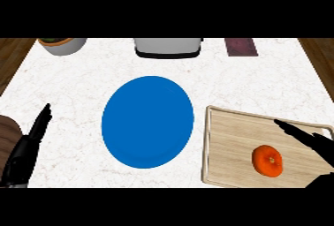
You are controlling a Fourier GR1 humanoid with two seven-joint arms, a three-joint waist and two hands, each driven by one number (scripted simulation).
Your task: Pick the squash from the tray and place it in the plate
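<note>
The right robot hand (314,141) came in at the lower right of the frame, over the right side of the wooden tray (233,129). Its fingers were straight and spread apart, pointing to the upper left and holding nothing. The left robot hand (26,150) rested at the lower left edge, fingers straight and together, pointing up the frame, also holding nothing. Just left of it, a brown rounded wooden thing (6,132) was cut off by the frame edge.

The tabletop (78,88) was white with faint marble veining, and dark wood flooring (320,48) showed past its upper corners. Along the top edge stood a grey pot (63,45) at the upper left, a grey appliance (168,47) at the middle, and a dark maroon flat thing (241,46) to its right.

The squash (268,161) lay on the lower right part of the tray, apart from the right robot hand's fingers. It was orange and nearly round; its slightly longer axis ran roughly up and down the frame, with a small dimple facing upward. The blue plate (148,122) sat at the centre, just left of the tray.
</note>
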